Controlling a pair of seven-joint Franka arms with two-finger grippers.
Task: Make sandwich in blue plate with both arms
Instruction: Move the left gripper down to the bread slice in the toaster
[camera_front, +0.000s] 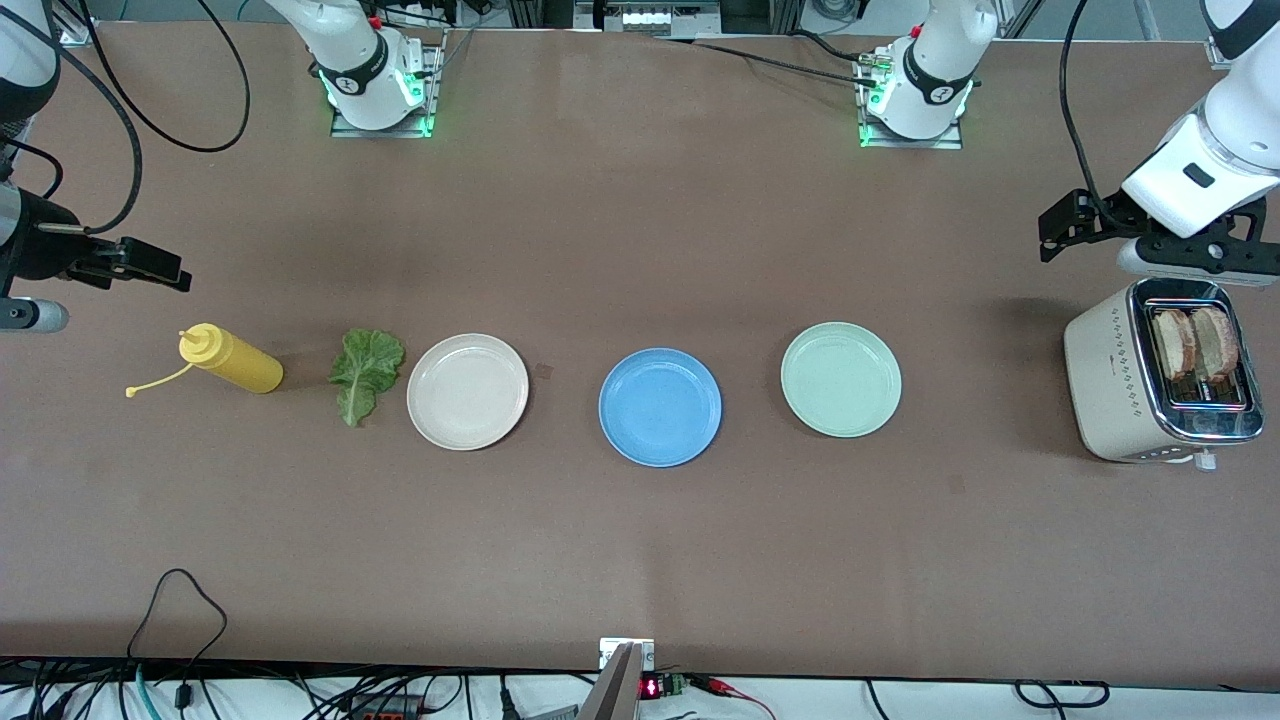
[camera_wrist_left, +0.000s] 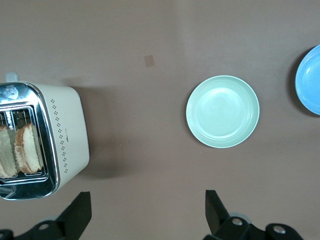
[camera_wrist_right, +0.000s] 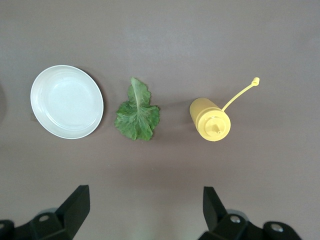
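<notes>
Blue plate (camera_front: 660, 407): nearest the front camera of the three plates, at mid-table, bare; it lies between the cream-white plate (camera_front: 467, 391) and the mint-green plate (camera_front: 841, 379), apart from both.
Lettuce leaf (camera_front: 364, 374): flat on the table just beside the cream-white plate, toward the right arm's end.
Mustard bottle (camera_front: 231, 359): yellow, uncapped, its cap dangling on a strap; it stands past the lettuce, closer still to the right arm's end.
Toaster (camera_front: 1160, 385): at the left arm's end, two toasted bread slices (camera_front: 1195, 343) standing in its slots.
Left gripper (camera_wrist_left: 147, 212): up in the air just by the toaster, fingers spread wide, nothing between them; the blue plate is well apart from it, with the mint-green plate in between.
Right gripper (camera_wrist_right: 145, 211): up over the table's edge near the mustard bottle, fingers wide apart and holding nothing; the blue plate is well apart from it too.
</notes>
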